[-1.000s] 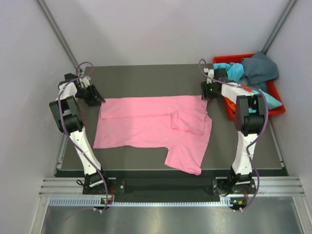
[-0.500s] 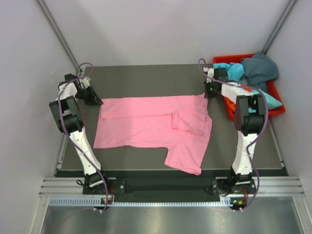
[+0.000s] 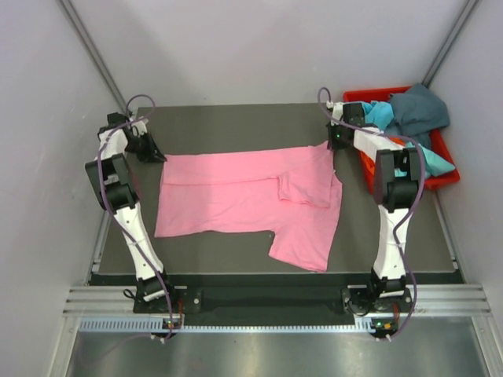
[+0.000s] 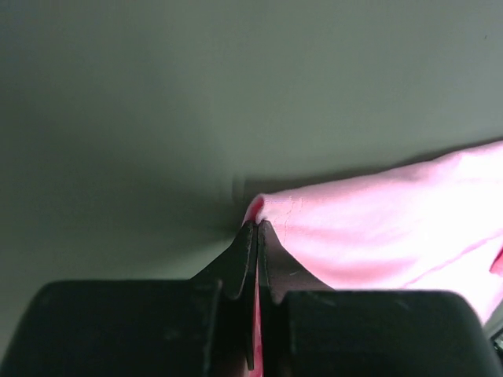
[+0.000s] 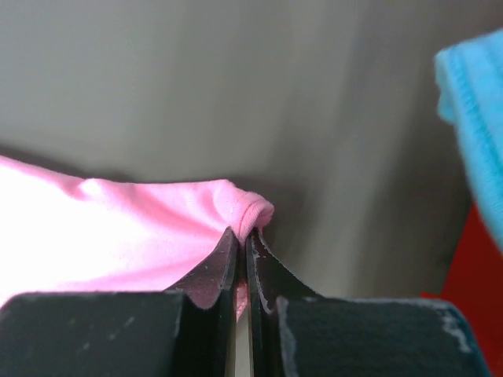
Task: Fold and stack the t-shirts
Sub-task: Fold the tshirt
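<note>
Your left pincer is closed tight on the far left corner of the pink t-shirt. In the left wrist view you can see a fold of pink cloth nipped between the fingers with no gap showing. Your right pincer is clamped the same way on the far right corner, and a small rolled hem pokes out just above its tips.

The pink t-shirt lies spread over the middle of the dark counter, its far edge drawn fairly straight between your two pincers. On its right half a smaller flap is folded over the body. Below that, a longer piece reaches toward the near edge of the counter.

At the far right corner stands the red bin, just beside your right arm. It holds a turquoise shirt and a dark teal-grey shirt heaped together, with some cloth spilling over the rim. The right wrist view catches the turquoise cloth at its right edge, apart from the pink corner.
</note>
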Robot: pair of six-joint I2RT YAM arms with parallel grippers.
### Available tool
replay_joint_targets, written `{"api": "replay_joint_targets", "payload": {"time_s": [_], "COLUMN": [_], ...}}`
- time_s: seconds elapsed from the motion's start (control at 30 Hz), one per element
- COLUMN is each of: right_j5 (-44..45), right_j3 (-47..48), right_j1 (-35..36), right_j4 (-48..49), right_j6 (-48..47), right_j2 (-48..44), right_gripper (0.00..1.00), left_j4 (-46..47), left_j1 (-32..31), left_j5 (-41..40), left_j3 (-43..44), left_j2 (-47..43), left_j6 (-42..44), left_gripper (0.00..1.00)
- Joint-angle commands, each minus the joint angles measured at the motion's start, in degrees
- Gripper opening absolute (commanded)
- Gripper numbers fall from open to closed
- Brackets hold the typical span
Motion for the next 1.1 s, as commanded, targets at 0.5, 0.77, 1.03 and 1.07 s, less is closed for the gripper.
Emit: {"api": "replay_joint_targets", "payload": {"time_s": [0.5, 0.77, 1.03, 1.07], "right_j5": [0.3, 0.3, 0.5, 0.6], "right_j3": [4.9, 5.5, 4.9, 4.7], "right_j1": [0.8, 2.0, 2.0, 2.0], "right_j4": [3.8, 3.8, 3.6, 3.7], "right_j6": [1.1, 0.5, 0.1, 0.1], "right_j2": [2.2, 2.6, 2.0, 2.1], "right_gripper": [0.0, 0.0, 0.0, 0.0], "left_j4": [0.9, 0.7, 1.2, 1.1], "left_j1": [-0.8, -0.2, -1.3, -1.6], "left_j5": [-3.8, -5.9, -3.9, -3.8], "left_j3": [0.2, 1.1, 4.2, 4.5], "left_j2": [-4.5, -4.5, 1.4, 2.3], "left_j6": [3.0, 3.2, 3.2, 3.2], "left_gripper": [0.3, 0.49, 0.5, 0.5]}}
